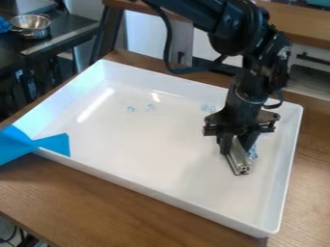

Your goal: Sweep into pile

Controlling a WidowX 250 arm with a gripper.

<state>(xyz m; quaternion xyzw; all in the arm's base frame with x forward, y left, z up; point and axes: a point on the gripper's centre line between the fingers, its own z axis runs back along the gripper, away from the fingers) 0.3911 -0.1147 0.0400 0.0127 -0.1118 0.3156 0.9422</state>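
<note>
Gripper [236, 143] fingers clamp a metal bar [239, 161], slanting down inside the white tray [142, 149]. Clear bluish bits [253, 153], possibly plastic, sit just beside the bar; others lie scattered toward the tray's far side. Wooden table [129, 198] beneath.

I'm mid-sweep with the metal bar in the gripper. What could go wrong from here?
The metal bar is short next to the tray, so the scattered clear bits toward the far side could slip round its ends.

Some clear bits sit right beside the bar, toward the tray's right wall in the picture; a push that way might pin them or knock the wall.

The gripper holds the bar near one end, so it may twist under load.
</note>
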